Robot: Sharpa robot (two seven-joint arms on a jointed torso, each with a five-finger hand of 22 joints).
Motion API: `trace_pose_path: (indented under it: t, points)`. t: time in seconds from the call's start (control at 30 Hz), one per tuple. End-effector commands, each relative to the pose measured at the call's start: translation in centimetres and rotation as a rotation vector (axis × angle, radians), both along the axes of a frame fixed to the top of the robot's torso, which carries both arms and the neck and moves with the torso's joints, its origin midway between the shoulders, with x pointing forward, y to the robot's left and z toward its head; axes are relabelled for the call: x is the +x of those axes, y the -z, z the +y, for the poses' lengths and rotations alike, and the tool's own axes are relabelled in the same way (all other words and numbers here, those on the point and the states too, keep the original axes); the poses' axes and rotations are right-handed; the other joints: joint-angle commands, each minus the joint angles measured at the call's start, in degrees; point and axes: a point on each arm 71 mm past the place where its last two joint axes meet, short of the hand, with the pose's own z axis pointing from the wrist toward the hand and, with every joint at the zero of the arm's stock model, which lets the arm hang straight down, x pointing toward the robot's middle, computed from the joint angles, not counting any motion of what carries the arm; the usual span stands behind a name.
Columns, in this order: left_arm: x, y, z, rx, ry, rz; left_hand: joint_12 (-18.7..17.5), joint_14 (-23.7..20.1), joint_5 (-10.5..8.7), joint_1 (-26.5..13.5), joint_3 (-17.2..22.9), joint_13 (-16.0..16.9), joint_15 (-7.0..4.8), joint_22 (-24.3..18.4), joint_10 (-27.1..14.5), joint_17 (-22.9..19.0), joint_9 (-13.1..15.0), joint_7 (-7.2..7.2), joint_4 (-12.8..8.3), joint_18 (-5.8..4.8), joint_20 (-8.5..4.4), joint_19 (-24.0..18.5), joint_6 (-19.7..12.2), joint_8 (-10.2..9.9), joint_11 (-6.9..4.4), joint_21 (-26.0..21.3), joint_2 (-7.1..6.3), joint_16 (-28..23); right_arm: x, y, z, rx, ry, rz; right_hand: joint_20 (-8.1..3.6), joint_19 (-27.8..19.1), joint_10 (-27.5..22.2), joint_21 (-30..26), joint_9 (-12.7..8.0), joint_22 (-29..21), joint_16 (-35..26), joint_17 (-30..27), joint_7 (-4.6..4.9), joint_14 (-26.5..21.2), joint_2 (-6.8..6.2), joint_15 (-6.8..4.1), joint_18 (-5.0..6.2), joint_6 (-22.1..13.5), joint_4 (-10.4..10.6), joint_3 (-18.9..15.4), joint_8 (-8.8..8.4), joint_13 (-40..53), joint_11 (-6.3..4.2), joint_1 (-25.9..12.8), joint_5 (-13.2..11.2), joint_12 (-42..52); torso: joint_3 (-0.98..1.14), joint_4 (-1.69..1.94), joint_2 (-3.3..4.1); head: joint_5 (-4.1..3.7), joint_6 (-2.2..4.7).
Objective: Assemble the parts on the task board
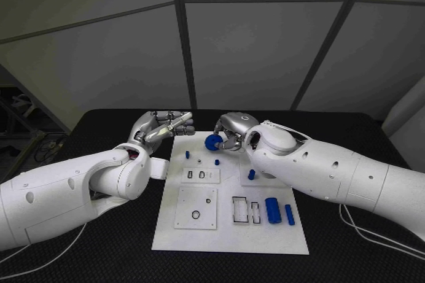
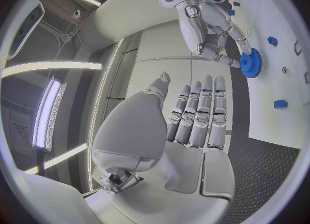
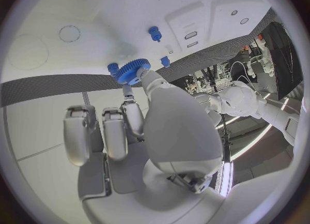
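My right hand (image 1: 232, 132) pinches a blue gear (image 1: 214, 142) between thumb and finger, just above the far end of the white task board (image 1: 230, 234). The right wrist view shows the gear (image 3: 133, 72) at the tips of that hand (image 3: 142, 125), over the board (image 3: 97, 6). My left hand (image 1: 164, 128) hovers beside the board's far left corner, fingers straight and apart, holding nothing. From the left wrist, that hand (image 2: 194, 125) points toward the right hand (image 2: 206, 27) and its gear (image 2: 250, 63).
Small blue pegs (image 1: 188, 153) (image 1: 218, 161) (image 1: 252, 174) stand on the board's far half. Two blue cylinders (image 1: 272, 210) (image 1: 290, 214) lie near its right edge, beside rectangular slots (image 1: 240, 209). A square plate with a round hole (image 1: 196, 207) sits at the near left.
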Motion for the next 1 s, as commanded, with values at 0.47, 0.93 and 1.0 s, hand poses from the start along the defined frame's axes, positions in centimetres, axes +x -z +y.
trace_pose_path:
  t: [0.47, 0.93, 1.0]
  points:
    - [0.0, -0.2, -0.1, 0.002, 0.014, -0.013, -0.32, -0.48, -0.27, 0.04, -0.09, -0.05, 0.00, -0.06, -0.56, 0.10, -0.05, 0.40, -0.30, -1.00, 0.01, -0.37, -0.13, -0.28, -0.03, -0.36, 0.37, -0.29, 0.5, 0.7, 0.6, -0.044, -0.008, 0.019, -0.23, 2.99, -0.49, 0.15, 0.03, 11.44, 0.11, 10.59, -0.60, 4.85, -0.31, -0.12, -0.41, 0.45, -0.03, 0.75, -0.34, -0.57, 0.15, -1.10, -0.30, -0.63, 0.03, -0.10, -0.09, 0.19, -0.22]
    - [0.1, -0.2, -0.1, 0.003, 0.012, -0.013, -0.32, -0.49, -0.26, 0.06, -0.09, -0.05, 0.00, -0.06, -0.57, 0.10, -0.05, 0.40, -0.33, -1.00, 0.02, -0.39, -0.14, -0.29, -0.02, -0.36, 0.38, -0.31, 0.7, 1.1, 0.5, -0.071, 0.002, 0.043, 0.78, 2.62, -3.19, -0.08, -1.10, 11.04, 0.05, 10.54, 1.00, 4.82, -1.55, 1.09, -0.31, -3.79, -0.25, 1.54, -3.74, -3.19, 1.56, -2.28, -2.42, -3.30, 0.05, -0.15, -0.09, 0.22, -0.37]
    - [0.1, -0.2, -0.1, 0.003, 0.012, -0.013, -0.32, -0.49, -0.26, 0.06, -0.09, -0.05, 0.00, -0.06, -0.57, 0.10, -0.05, 0.40, -0.33, -1.00, 0.02, -0.39, -0.14, -0.29, -0.02, -0.36, 0.38, -0.31, 0.8, 1.2, 0.5, -0.073, 0.002, 0.045, 0.86, 2.61, -3.27, -0.08, -1.14, 11.03, 0.05, 10.54, 1.07, 4.82, -1.62, 1.15, -0.31, -3.97, -0.27, 1.57, -3.89, -3.25, 1.63, -2.34, -2.46, -3.37, 0.04, -0.17, -0.11, 0.22, -0.38]
